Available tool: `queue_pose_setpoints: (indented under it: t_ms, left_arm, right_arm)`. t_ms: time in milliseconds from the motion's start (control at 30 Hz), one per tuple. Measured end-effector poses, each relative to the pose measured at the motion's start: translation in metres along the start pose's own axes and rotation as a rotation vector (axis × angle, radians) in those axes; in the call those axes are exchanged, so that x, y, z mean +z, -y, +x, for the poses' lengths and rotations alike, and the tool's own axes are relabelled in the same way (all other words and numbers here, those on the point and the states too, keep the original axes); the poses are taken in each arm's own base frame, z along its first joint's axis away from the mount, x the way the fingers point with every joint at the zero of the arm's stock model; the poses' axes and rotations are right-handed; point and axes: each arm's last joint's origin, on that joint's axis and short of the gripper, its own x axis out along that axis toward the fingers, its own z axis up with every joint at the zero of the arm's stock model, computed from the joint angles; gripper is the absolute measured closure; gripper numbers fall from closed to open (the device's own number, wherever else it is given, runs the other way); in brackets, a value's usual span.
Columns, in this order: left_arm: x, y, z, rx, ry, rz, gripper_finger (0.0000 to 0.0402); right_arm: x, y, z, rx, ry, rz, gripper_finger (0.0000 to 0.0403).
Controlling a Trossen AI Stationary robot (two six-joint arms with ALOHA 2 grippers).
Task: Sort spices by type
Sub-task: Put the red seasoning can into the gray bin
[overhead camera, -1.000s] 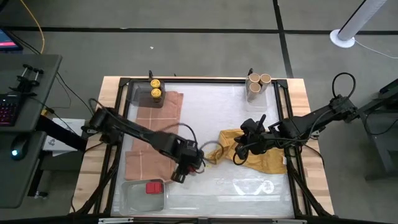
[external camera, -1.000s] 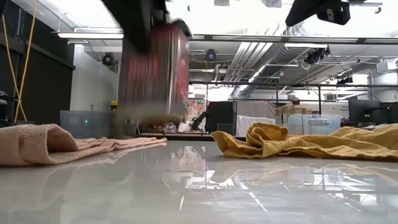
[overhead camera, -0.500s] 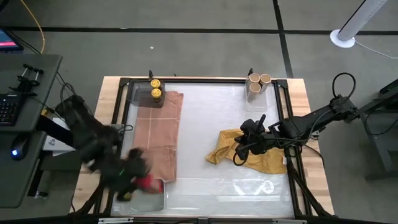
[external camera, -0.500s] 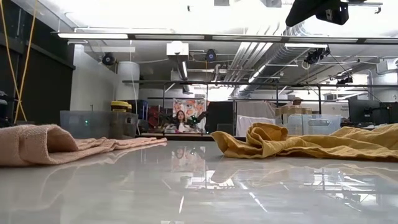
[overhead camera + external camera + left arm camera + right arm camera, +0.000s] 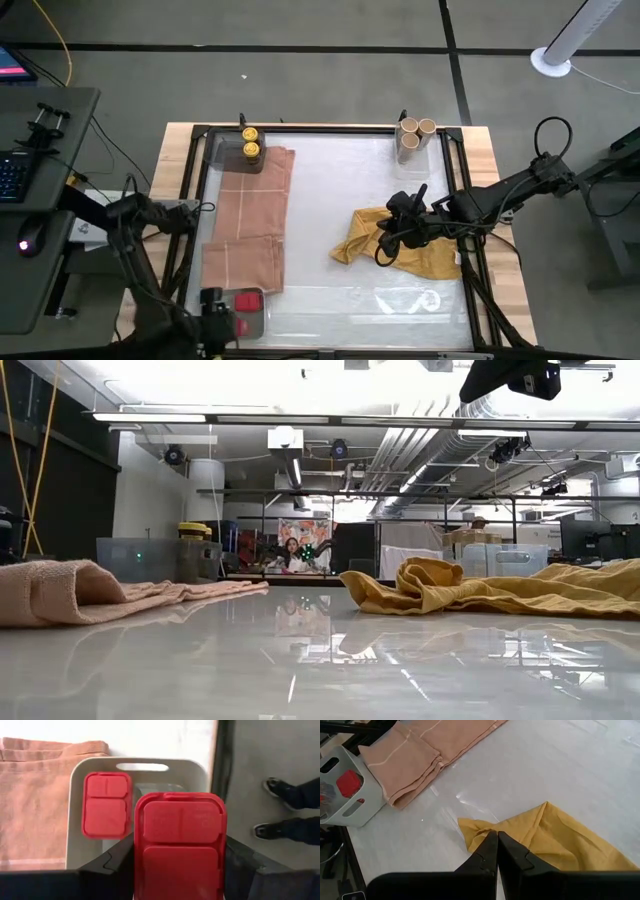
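My left gripper (image 5: 214,318) is at the table's near-left corner, shut on a red tin (image 5: 180,847) above the grey tray (image 5: 140,770). A second red tin (image 5: 106,805) (image 5: 247,300) stands upright in that tray. Two yellow-capped jars (image 5: 249,141) stand in a clear tray at the far left. Tan-topped jars (image 5: 415,135) stand at the far right. My right gripper (image 5: 496,846) is shut and hangs above the mustard cloth (image 5: 555,840) (image 5: 400,248), clear of it. My left gripper pinches the red tin by its two long side edges (image 5: 137,865), one finger (image 5: 112,865) on each side. The fingers come from above, pointing down. The tin is lifted clear over the tray's near end, its lid face toward the wrist camera.
A folded pink towel (image 5: 250,215) lies along the table's left side, beside the grey tray. The crumpled mustard cloth lies right of centre. Bare glossy tabletop (image 5: 340,180) lies between them. A person's shoes (image 5: 285,810) show on the floor beyond the near edge.
My left arm has swung fast from the table's middle toward the near-left corner, carrying the red tin, which has left the low view. The tin now hangs over the grey tray beside the other tin. The right arm has kept still.
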Motion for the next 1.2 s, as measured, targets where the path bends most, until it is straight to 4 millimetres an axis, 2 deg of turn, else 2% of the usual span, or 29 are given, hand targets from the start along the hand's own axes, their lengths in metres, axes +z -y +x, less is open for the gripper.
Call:
queue_pose_setpoints:
  t_ms: [167, 433, 767, 900, 1033, 1100, 1200]
  left_arm:
    - [0.011, 0.000, 0.023, 0.055, -0.034, 0.023, 0.0207]
    - [0.036, -0.004, 0.037, -0.007, -0.062, 0.024, 0.0201]
    - [0.053, -0.011, 0.044, -0.063, -0.102, 0.040, 0.0131]
    - [0.057, -0.013, 0.046, -0.076, -0.132, 0.054, 0.0121]
    - [0.058, -0.019, 0.035, -0.111, -0.164, 0.058, 0.0121]
    - [0.057, -0.024, 0.019, -0.129, -0.150, 0.028, 0.0123]
    - [0.044, -0.031, -0.013, -0.115, -0.084, -0.035, 0.0138]
  right_arm:
    - [0.000, 0.000, 0.000, 0.000, 0.000, 0.000, 0.0402]
    - [0.000, 0.000, 0.000, 0.001, -0.002, 0.000, 0.0402]
    - [-0.001, 0.000, 0.000, 0.015, -0.026, -0.036, 0.0402]
    - [-0.001, 0.000, 0.000, 0.019, -0.033, -0.052, 0.0402]
    - [-0.002, 0.001, 0.000, 0.008, -0.043, -0.060, 0.0402]
    - [-0.002, 0.002, 0.000, -0.001, -0.049, -0.064, 0.0402]
    - [-0.003, 0.002, 0.000, -0.006, -0.052, -0.065, 0.0402]
